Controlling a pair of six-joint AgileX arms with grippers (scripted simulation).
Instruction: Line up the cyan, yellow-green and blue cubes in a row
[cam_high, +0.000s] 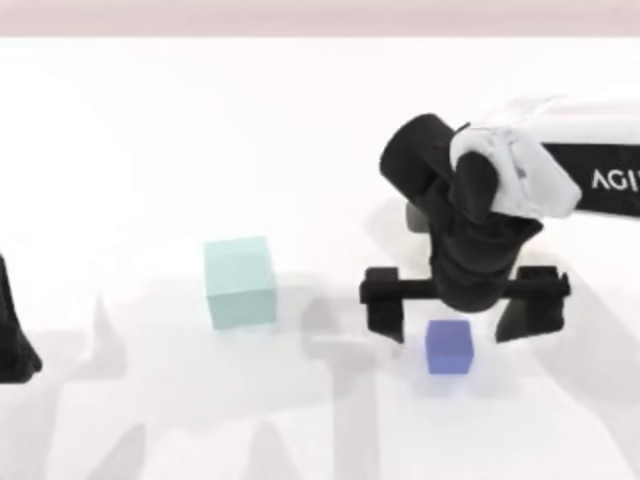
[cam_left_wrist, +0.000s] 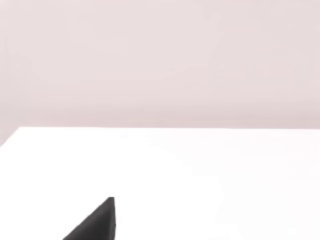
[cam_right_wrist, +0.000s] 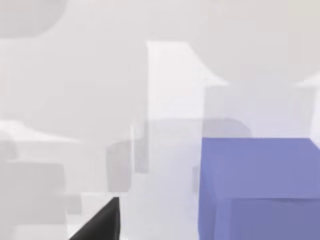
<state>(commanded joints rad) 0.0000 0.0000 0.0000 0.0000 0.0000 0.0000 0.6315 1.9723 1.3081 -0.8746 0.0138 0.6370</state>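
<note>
The pale cyan cube (cam_high: 240, 283) rests on the table left of centre. Right of centre sits the small blue cube (cam_high: 449, 347), which fills much of the right wrist view as the blue cube (cam_right_wrist: 260, 185). My right gripper (cam_high: 455, 322) hovers over it, open, with its dark fingers (cam_high: 385, 312) spread wide to either side and touching nothing. One dark fingertip (cam_right_wrist: 106, 220) shows well apart from the cube. The yellow-green cube is out of view. My left gripper (cam_high: 14, 345) is parked at the left edge, and its fingertip (cam_left_wrist: 100, 222) hangs over bare table.
The white table (cam_high: 150, 150) ends at a far edge bordering a pale pink wall (cam_high: 320, 15). My right arm's white and black body (cam_high: 500, 190) covers part of the table behind the blue cube.
</note>
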